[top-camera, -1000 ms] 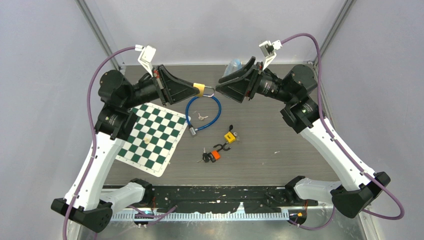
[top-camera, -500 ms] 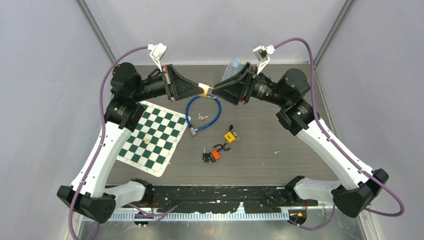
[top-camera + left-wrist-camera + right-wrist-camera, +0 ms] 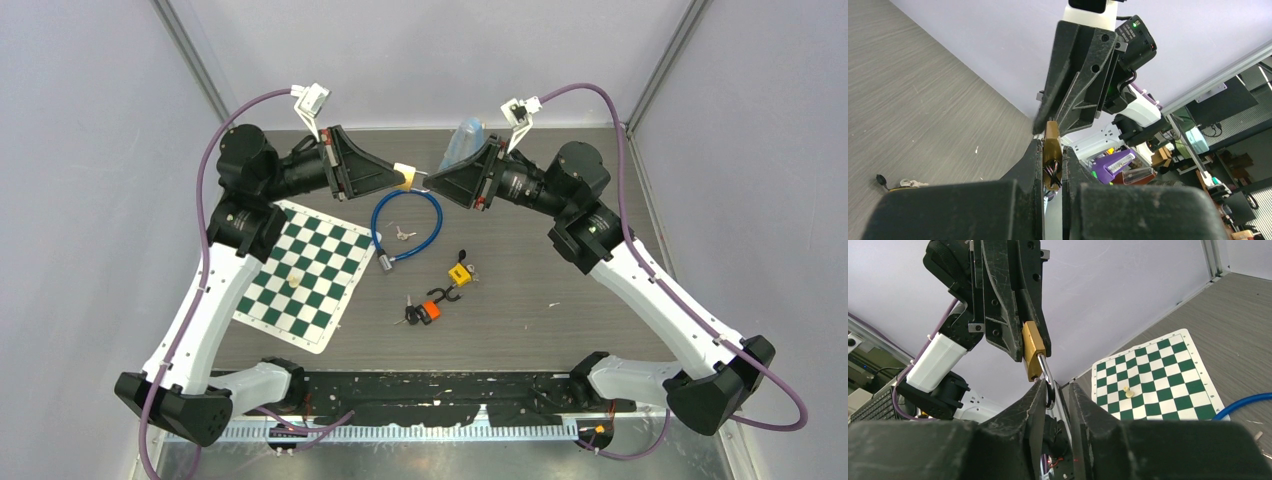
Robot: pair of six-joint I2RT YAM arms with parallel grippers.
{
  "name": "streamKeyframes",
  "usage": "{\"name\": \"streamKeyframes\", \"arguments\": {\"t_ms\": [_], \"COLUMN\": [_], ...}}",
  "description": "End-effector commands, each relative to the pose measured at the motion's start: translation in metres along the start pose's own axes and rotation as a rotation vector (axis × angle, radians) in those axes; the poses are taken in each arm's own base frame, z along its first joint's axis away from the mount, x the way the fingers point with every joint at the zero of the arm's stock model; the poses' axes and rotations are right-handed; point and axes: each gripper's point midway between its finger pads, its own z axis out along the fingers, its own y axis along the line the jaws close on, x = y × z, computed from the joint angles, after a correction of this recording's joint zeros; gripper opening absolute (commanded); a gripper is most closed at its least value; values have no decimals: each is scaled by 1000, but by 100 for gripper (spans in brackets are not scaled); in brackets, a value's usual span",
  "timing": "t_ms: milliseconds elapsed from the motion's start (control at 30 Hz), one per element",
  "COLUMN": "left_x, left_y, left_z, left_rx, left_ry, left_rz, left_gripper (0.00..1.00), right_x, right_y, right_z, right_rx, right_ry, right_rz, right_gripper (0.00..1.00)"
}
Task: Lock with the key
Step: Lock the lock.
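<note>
My left gripper (image 3: 403, 177) is shut on the body of a brass padlock (image 3: 404, 176) and holds it in the air above the back of the table. In the left wrist view the padlock (image 3: 1051, 132) is pinched between the fingers of that gripper (image 3: 1052, 150). My right gripper (image 3: 428, 183) faces it tip to tip. In the right wrist view the brass body (image 3: 1033, 350) hangs above my right gripper (image 3: 1055, 387), and the steel shackle (image 3: 1047, 375) reaches down between its parted jaws, against the left finger. A small silver key (image 3: 403, 234) lies on the table.
A blue cable lock (image 3: 405, 225) loops around the key. A yellow padlock (image 3: 460, 272) and an orange padlock (image 3: 430, 310) with keys lie mid-table. A green-white chessboard (image 3: 300, 275) with a pale piece (image 3: 294, 281) lies left. A plastic bottle (image 3: 462, 140) stands at the back.
Both grippers have moved toward each other above the back of the table. My right gripper's tips now reach the padlock's shackle, which sits between its jaws.
</note>
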Motion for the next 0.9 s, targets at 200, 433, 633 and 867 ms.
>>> {"name": "streamKeyframes", "arguments": {"t_ms": [200, 433, 633, 867], "left_x": [-12, 2, 26, 36], "left_y": [-30, -28, -16, -17], "left_z": [-2, 3, 20, 32], "left_rx": [96, 102, 53, 73], "left_ry": [-37, -11, 49, 74], "left_rz": [92, 90, 120, 81], "left_gripper": [0, 0, 0, 0], "right_x": [-12, -17, -20, -11], "right_y": [23, 26, 33, 28], "right_z": [-2, 0, 4, 11], "right_rx": [-89, -88, -135, -130], "right_ry": [-60, -95, -108, -91], "right_rz": [2, 8, 66, 90], "right_gripper": [5, 5, 5, 5]}}
